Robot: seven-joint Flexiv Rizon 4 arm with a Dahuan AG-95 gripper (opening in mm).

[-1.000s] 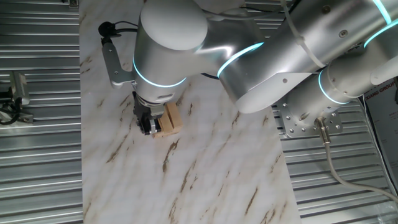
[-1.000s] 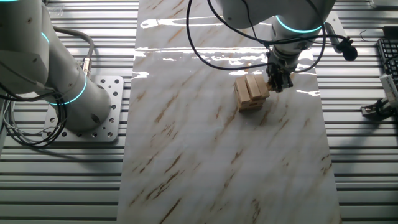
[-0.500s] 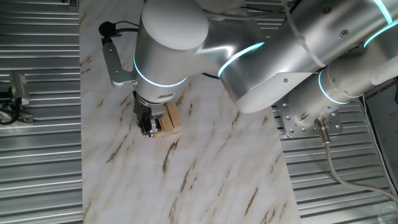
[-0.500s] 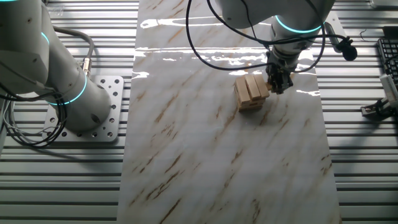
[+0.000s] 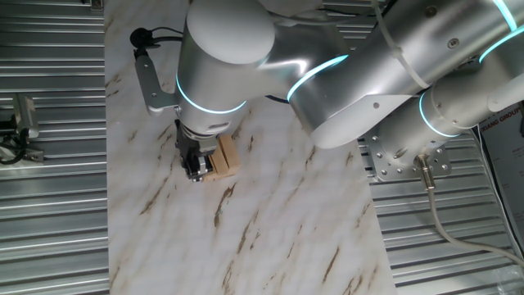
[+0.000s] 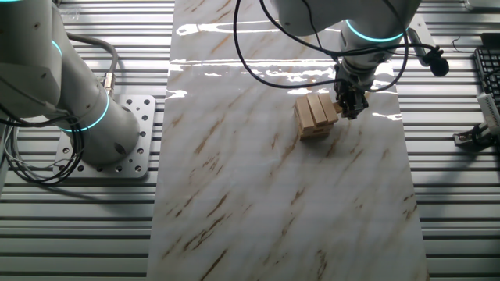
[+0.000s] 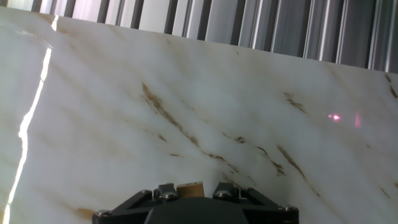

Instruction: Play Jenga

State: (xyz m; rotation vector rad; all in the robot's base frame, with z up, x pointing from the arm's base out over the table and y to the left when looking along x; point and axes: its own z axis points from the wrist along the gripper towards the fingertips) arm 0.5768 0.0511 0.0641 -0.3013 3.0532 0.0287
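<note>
While low at the table, tool (image 6: 348, 102) touches Jenga (image 6: 315, 115) stack's side.

The marble worktop (image 6: 258, 203) lies bare over most of its length, so near and left of the Jenga (image 6: 315, 115) stack a claw could pass freely. The claw (image 6: 349, 105) sits tight against the stack's right side, closing that approach. Off the worktop's left edge the arm's bolted base (image 6: 117, 140) stands, with ribbed metal on both sides.
</note>
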